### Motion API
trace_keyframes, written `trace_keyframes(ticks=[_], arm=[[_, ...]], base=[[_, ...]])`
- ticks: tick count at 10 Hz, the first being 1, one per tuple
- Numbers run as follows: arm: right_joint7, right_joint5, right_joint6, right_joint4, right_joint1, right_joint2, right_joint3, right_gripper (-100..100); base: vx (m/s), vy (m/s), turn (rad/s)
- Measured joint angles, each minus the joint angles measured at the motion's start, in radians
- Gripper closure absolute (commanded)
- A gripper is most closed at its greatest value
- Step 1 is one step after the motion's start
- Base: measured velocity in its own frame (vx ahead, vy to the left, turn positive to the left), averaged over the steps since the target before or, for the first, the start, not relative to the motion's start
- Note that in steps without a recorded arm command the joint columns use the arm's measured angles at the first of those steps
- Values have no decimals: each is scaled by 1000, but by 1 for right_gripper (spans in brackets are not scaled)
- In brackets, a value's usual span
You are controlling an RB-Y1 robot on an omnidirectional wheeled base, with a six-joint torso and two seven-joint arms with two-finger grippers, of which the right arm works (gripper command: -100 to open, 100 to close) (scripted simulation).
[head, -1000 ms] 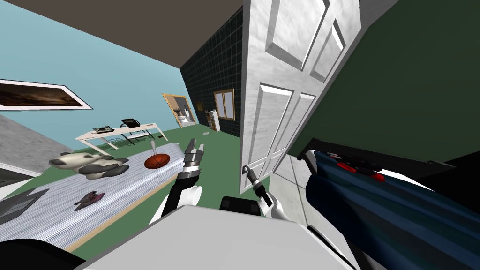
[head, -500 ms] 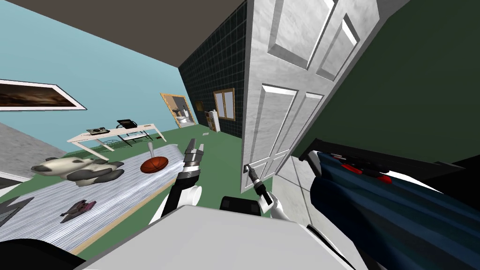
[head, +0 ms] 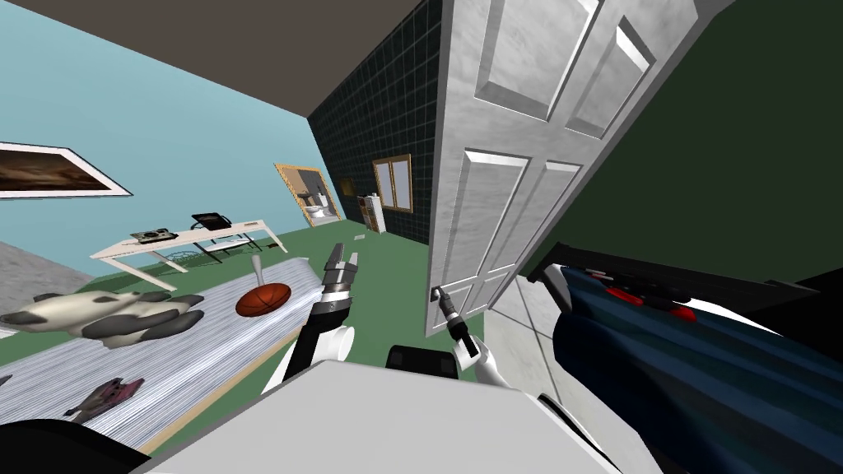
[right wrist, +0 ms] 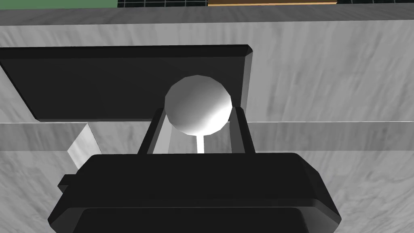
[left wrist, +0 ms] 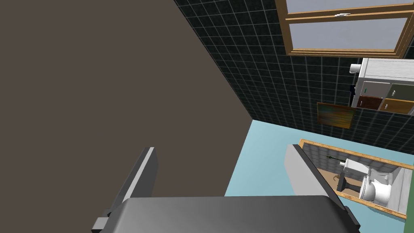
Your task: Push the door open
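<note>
Currently clamped on round silvery knob (right wrist: 198,103) with right gripper (right wrist: 199,110), fingers pressing its sides, low at free edge of white panelled door (head: 494,206). Open green floor (head: 387,263) left of door's edge. Left gripper (left wrist: 220,149) raised left of door, fingers spread apart, holding nothing. Dark blue bulk (head: 700,370) close on door's right.

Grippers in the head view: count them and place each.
2. The left gripper is up over the green floor, open; the right gripper is shut on the door knob.
</note>
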Motion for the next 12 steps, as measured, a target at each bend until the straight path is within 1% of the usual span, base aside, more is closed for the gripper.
trace_keyframes(ticks=[1, 2, 3, 4, 5, 6, 8, 10, 12], arm=[[5, -3, 0, 5, -1, 2, -15, 100], [6, -5, -1, 5, -2, 0, -20, 100], [8, -8, -2, 15, -3, 2, -30, 100], [15, -10, 5, 6, 7, 1, -40, 100], [20, -13, 7, 10, 8, 3, -52, 100], [26, -18, 4, 23, 1, 8, -68, 100], [37, -25, 9, 11, 3, 10, -96, 100], [48, -33, 4, 26, -5, 14, -125, 100], [62, -41, 7, 30, -2, 19, -154, 100]], base=[[51, 66, -39], [110, 106, -55], [145, 134, -66], [173, 135, -46], [189, 169, -54], [172, 132, -46], [148, 142, -45], [161, 153, -64], [168, 139, -49]])
